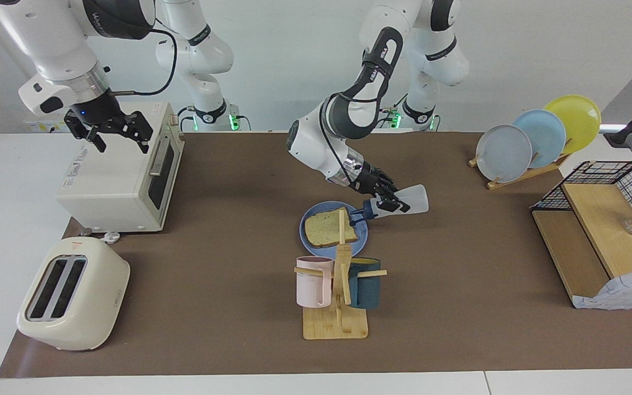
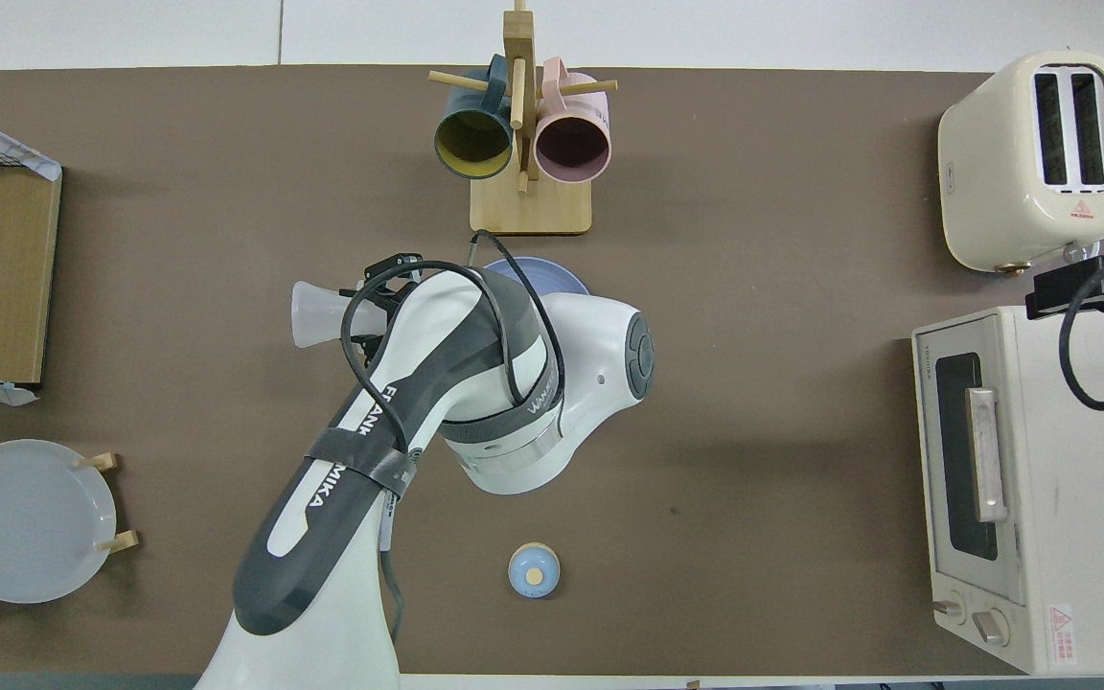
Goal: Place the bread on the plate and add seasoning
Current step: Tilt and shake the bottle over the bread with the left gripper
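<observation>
The bread [image 1: 328,228], a tan slice of toast, lies flat on the blue plate [image 1: 309,241] in the middle of the table. My left gripper [image 1: 390,203] is shut on the seasoning [image 1: 413,198], a translucent bottle held almost on its side. Its dark cap [image 1: 368,211] points down toward the bread over the plate's rim. In the overhead view my left arm hides the bread; only the plate's rim [image 2: 535,269] and the bottle's base [image 2: 315,314] show. My right gripper [image 1: 113,131] waits open above the toaster oven [image 1: 121,170].
A mug rack [image 1: 337,299] with a pink and a dark teal mug stands just beside the plate, farther from the robots. A small blue bell [image 2: 534,570] sits nearer to the robots. A toaster [image 1: 72,293], a plate rack [image 1: 535,142] and a wooden shelf [image 1: 604,241] line the table's ends.
</observation>
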Motion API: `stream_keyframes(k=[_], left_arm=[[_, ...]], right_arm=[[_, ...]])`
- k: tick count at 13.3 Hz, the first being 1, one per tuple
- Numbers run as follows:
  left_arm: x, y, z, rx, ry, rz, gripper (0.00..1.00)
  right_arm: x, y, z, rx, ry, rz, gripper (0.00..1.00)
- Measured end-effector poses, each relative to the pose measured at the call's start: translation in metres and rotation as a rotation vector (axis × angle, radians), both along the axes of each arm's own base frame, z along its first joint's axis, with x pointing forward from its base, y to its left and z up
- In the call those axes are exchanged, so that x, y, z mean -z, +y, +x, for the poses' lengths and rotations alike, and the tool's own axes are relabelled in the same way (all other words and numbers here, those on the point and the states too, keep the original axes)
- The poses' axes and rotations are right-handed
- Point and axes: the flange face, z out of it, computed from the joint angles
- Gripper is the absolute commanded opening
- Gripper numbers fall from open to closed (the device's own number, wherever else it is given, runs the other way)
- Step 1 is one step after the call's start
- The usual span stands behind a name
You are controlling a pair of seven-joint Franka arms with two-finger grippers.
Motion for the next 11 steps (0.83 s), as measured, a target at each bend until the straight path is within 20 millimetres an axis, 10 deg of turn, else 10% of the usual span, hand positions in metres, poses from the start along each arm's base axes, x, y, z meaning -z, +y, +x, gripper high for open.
stream_keyframes(k=[11], left_arm=[[0.074,-0.02,0.024,0.031,-0.093,0.357,0.0]], right_arm=[[0.0,0.0,0.0,0.0,0.0,0.0,1.0]])
